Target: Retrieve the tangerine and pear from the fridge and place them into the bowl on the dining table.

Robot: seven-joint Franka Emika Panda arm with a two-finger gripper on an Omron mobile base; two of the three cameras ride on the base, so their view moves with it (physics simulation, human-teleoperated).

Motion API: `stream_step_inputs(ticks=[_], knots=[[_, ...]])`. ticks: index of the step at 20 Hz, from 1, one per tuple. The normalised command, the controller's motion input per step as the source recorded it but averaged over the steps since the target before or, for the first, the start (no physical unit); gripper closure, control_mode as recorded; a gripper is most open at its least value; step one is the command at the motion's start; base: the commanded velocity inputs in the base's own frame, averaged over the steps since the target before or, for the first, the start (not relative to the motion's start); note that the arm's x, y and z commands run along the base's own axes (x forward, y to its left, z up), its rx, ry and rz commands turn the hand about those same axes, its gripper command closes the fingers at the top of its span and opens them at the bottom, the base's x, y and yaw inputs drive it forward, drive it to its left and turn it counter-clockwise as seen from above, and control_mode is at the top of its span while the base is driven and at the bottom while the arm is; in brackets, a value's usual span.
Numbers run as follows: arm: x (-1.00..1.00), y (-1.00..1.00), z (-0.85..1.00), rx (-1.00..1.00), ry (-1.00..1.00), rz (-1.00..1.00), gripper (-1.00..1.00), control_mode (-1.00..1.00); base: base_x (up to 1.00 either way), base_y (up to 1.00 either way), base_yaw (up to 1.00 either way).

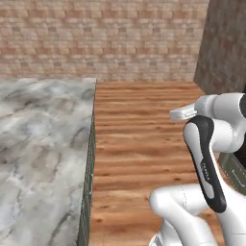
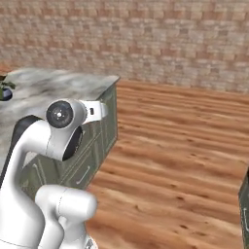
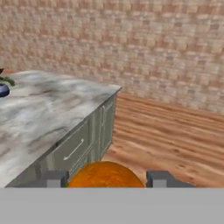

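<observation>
Tangerine sits between the two finger tips of the gripper, jaws half-open and closed on it, at 6 o'clock in the hand view. Bench lies toward 9 o'clock. Risk: fruit rolling free in transit, since a round skin offers little purchase.

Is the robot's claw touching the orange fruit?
Touching. In the hand view the tangerine sits between the two fingertips of the gripper, filling the space from one fingertip to the other, with no gap at either side.
</observation>
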Motion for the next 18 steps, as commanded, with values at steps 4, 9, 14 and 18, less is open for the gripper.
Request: stream_step_inputs(ticks=[4, 9, 14, 18], knots=[[0.00, 0.00, 0.00, 0.00, 0.00, 0.00, 1.00, 1.00, 1.00, -0.82, 0.46], [0.00, 0.00, 0.00, 0.00, 0.00, 0.00, 1.00, 1.00, 1.00, -0.58, 0.50], [0.00, 0.00, 0.00, 0.00, 0.00, 0.00, 1.00, 1.00, 0.96, -0.38, 0.54], [0.00, 0.00, 0.00, 0.00, 0.00, 0.00, 1.00, 1.00, 0.20, 0.05, 0.73]])
